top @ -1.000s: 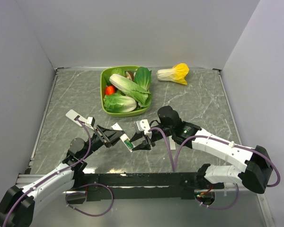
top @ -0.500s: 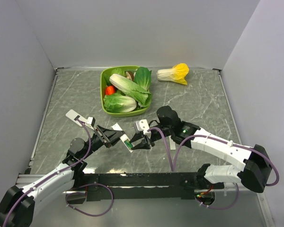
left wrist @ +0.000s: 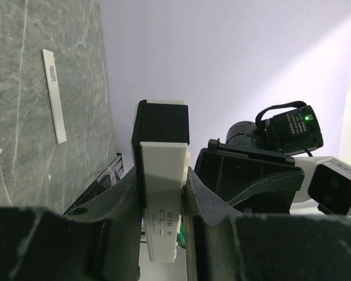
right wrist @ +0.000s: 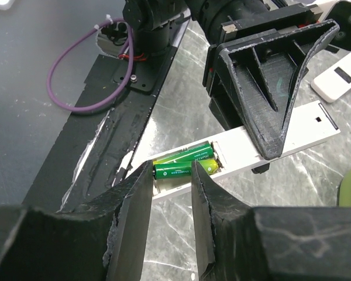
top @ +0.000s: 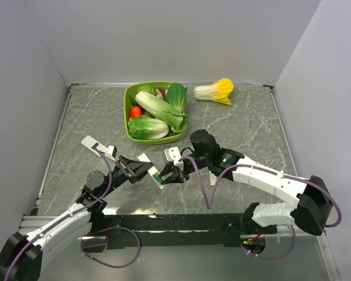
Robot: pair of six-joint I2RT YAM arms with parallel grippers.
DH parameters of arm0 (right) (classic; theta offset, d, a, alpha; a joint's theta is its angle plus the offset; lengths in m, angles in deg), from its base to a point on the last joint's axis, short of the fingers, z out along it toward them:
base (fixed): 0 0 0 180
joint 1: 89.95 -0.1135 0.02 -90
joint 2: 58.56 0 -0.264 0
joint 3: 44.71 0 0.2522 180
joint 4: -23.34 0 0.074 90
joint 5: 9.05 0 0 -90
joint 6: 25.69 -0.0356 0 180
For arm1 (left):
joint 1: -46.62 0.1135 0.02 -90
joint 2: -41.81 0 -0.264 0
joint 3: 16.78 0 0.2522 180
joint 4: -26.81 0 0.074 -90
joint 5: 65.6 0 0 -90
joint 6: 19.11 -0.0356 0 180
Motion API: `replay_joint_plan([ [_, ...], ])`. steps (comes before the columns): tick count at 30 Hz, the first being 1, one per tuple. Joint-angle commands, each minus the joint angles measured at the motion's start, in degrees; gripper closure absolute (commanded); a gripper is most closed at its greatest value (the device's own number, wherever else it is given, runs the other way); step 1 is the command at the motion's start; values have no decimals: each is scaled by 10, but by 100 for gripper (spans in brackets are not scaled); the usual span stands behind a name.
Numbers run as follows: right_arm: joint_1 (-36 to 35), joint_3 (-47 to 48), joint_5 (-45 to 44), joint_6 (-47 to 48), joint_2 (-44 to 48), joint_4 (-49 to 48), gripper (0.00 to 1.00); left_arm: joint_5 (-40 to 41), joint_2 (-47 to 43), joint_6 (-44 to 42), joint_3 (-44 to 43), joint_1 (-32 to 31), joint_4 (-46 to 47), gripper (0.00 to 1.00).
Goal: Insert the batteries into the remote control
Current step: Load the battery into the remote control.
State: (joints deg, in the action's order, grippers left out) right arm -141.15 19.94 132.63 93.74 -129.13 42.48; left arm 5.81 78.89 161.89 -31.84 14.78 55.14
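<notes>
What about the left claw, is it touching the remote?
Touching. The left wrist view shows the remote squeezed between both fingers of the left claw.

Bright, even light — soft shadows, wrist foregrounds blurred.

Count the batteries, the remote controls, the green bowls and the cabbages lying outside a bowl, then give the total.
Batteries: 2
Remote control: 1
Green bowl: 1
Yellow-tipped cabbage outside the bowl: 1
Total: 5
</notes>
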Motion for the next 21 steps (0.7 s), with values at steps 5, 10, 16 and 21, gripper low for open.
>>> replay_joint_plan([
  [5,6,23,-47,31,-47,47,72,-32,-31,55,49,-3,107,99],
  [10,8,27,-54,39,-67,70,73,-28,-51,66,49,-3,102,99],
  [16,7,41,-61,47,-98,117,89,-24,-67,84,50,-3,109,99],
  [21,7,53,-65,48,-116,152,92,-23,-69,91,43,-3,116,99],
])
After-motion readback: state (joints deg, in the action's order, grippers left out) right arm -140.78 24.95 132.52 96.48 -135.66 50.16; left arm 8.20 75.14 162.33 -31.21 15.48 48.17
